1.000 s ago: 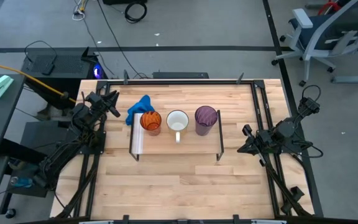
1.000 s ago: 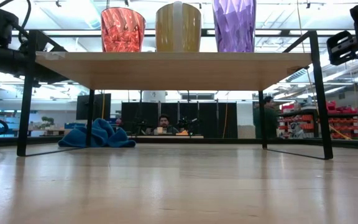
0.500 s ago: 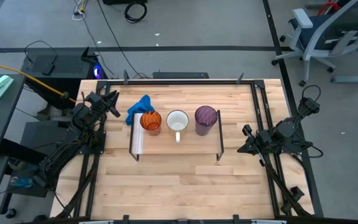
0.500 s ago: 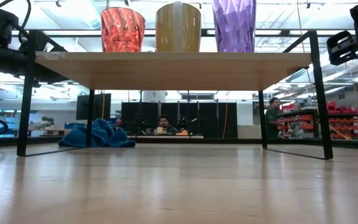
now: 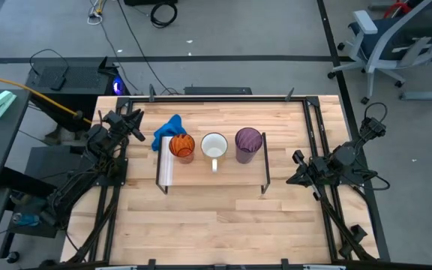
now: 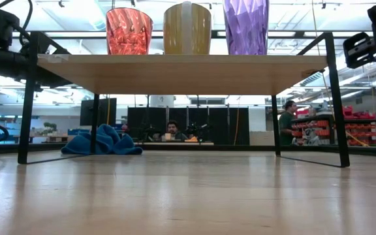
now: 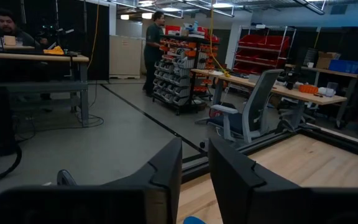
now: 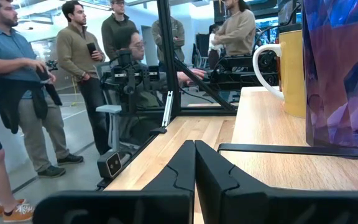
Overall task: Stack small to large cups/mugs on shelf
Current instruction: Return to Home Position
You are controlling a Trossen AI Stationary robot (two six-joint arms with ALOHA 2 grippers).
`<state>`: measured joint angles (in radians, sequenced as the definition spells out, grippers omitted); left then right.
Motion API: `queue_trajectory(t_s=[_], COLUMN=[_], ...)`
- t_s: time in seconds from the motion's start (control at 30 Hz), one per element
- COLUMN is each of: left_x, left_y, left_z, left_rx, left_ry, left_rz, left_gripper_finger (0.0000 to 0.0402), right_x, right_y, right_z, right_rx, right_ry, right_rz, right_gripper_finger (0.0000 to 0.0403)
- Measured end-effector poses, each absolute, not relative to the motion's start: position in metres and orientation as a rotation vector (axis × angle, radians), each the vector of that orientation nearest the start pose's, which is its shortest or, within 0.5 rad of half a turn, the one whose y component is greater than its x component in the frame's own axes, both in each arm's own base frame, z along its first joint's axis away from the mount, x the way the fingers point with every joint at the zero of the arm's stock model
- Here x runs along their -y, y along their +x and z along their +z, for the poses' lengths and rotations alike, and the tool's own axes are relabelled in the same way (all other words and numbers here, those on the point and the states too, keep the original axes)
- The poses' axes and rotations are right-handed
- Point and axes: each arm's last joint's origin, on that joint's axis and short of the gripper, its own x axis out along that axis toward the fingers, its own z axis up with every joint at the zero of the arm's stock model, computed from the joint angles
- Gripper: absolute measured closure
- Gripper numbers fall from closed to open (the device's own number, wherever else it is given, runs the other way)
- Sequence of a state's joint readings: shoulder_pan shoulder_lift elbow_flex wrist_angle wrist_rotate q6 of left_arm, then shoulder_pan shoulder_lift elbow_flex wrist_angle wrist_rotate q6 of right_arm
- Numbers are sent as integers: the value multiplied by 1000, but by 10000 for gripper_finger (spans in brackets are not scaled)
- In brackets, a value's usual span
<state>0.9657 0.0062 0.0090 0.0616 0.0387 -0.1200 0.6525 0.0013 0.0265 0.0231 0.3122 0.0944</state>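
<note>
The small orange translucent cup (image 5: 182, 145), white handled mug (image 5: 214, 145) and tall purple translucent tumbler (image 5: 248, 142) stand in size order on the low light-wood shelf (image 5: 216, 178), so stacking looks finished. Off the shelf's ends, the left gripper (image 7: 194, 152) is slightly apart and the right gripper (image 8: 194, 146) is closed and empty.
</note>
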Motion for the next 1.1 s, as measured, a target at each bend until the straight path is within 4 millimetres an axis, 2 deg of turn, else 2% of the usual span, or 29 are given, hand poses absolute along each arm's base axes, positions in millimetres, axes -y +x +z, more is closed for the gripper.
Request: queue_trajectory(t_s=[1.1], left_x=[-79], left_y=[56], left_z=[172], left_rx=[114], left_ry=[-79], left_rz=[921], left_gripper_finger=[313], right_x=[-50], right_y=[81], right_z=[175], right_rx=[27], right_ry=[116], right_rz=[342], right_gripper_finger=[392])
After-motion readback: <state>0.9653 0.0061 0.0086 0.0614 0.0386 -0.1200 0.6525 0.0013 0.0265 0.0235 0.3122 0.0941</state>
